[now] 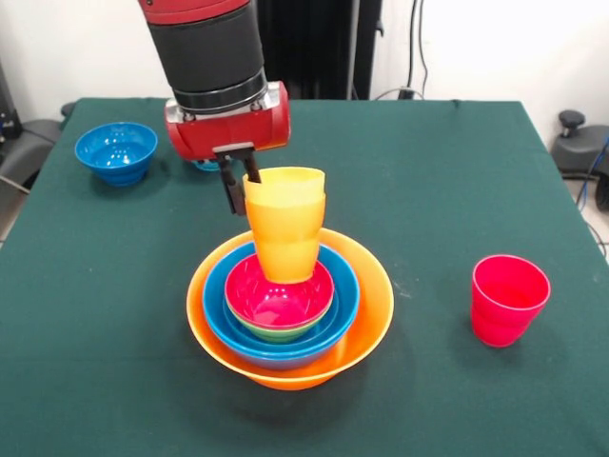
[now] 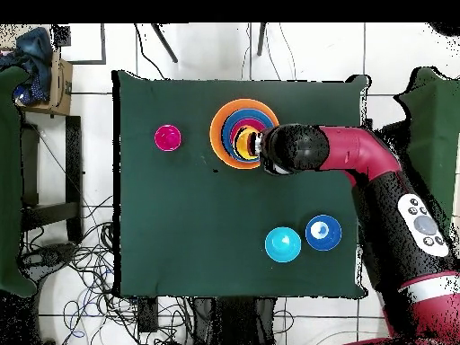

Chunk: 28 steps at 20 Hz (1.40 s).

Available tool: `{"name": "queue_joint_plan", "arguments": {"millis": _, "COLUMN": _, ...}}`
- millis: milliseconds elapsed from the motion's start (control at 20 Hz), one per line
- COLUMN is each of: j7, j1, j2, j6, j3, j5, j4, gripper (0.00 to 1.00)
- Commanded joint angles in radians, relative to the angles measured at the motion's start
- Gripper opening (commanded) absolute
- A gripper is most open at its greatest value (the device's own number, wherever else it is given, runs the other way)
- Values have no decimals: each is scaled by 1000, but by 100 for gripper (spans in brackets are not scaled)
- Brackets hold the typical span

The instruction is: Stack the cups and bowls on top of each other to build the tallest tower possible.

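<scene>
Pincer (image 1: 245,181) points down at a slight tilt over the tower (image 1: 289,314), clamped on the yellow cups' (image 1: 284,226) rim.

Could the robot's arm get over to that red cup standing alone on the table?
Probably yes. The red cup stands upright by itself on bare cloth, nothing around it. But the gripper is at the yellow cups in the tower, so it must finish there first.

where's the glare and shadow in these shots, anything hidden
Front view: soft shadow under the orange bowl, highlights on the red bowl. Overhead view: the arm hides part of the stack; the gripper covers part of the yellow cups.
</scene>
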Motion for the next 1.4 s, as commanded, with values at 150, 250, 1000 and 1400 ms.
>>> {"name": "queue_joint_plan", "arguments": {"millis": 150, "j7": -235, "j1": 27, "j2": 44, "j6": 173, "j3": 2, "j5": -31, "j4": -54, "gripper": 0}}
{"name": "queue_joint_plan", "arguments": {"millis": 250, "j7": -240, "j1": 31, "j2": 54, "j6": 199, "j3": -6, "j5": -38, "j4": -60, "gripper": 0}}
{"name": "queue_joint_plan", "arguments": {"millis": 1000, "j7": -232, "j1": 60, "j2": 111, "j6": 264, "j3": -32, "j5": -92, "j4": -116, "gripper": 0}}
{"name": "queue_joint_plan", "arguments": {"millis": 1400, "j7": -209, "j1": 87, "j2": 152, "j6": 295, "j3": -48, "j5": -103, "j4": -202, "gripper": 0}}
